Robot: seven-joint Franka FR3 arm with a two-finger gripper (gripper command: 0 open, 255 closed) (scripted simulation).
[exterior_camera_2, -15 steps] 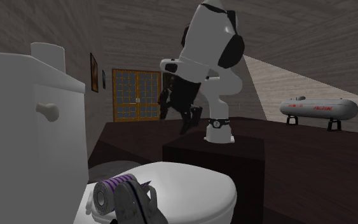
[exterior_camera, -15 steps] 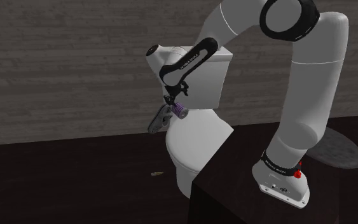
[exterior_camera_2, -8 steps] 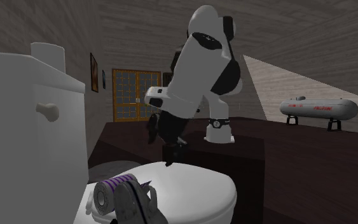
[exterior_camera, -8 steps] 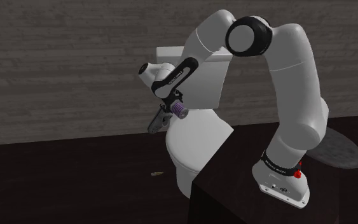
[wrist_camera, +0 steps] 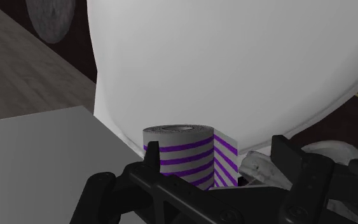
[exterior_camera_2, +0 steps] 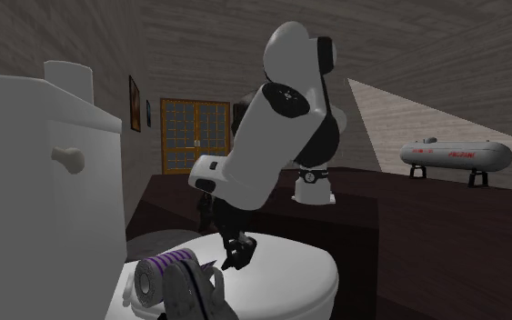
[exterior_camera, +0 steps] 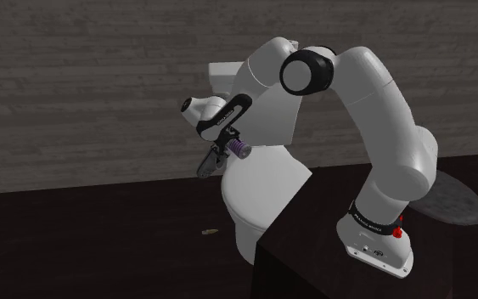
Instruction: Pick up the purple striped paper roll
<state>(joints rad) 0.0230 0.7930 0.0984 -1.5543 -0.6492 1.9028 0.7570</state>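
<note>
Two black fingers [wrist_camera: 292,167] of the hand [wrist_camera: 219,156] stand apart, released, with nothing clasped between them. Just beyond them in the wrist view sits the purple striped paper roll [wrist_camera: 184,158]. It is grey-white with purple bands, and the fingers do not touch it.

The roll rests at the back of the white toilet lid [exterior_camera_2: 286,264], close to the cistern [exterior_camera_2: 26,173]. In the second exterior view the roll [exterior_camera_2: 158,271] lies on its side. A grey object [exterior_camera_2: 190,293] is right beside it on that view's right, and I cannot tell what that object is. The hand [exterior_camera_2: 241,255] hangs low over the lid, a little to that view's right of the roll and the grey object.

In the shoulder view the white arm [exterior_camera: 381,110] arches up from the dark stand [exterior_camera: 313,251] and bends down to the toilet. There the hand [exterior_camera: 222,149] sits between the roll [exterior_camera: 240,150] and the grey object [exterior_camera: 209,164].

A round grey mat [exterior_camera: 456,202] lies on the dark floor past the stand. In the second exterior view, a glazed double door [exterior_camera_2: 195,136] stands behind the arm. A white cylinder tank [exterior_camera_2: 454,155] sits on the floor well off to that view's right.
</note>
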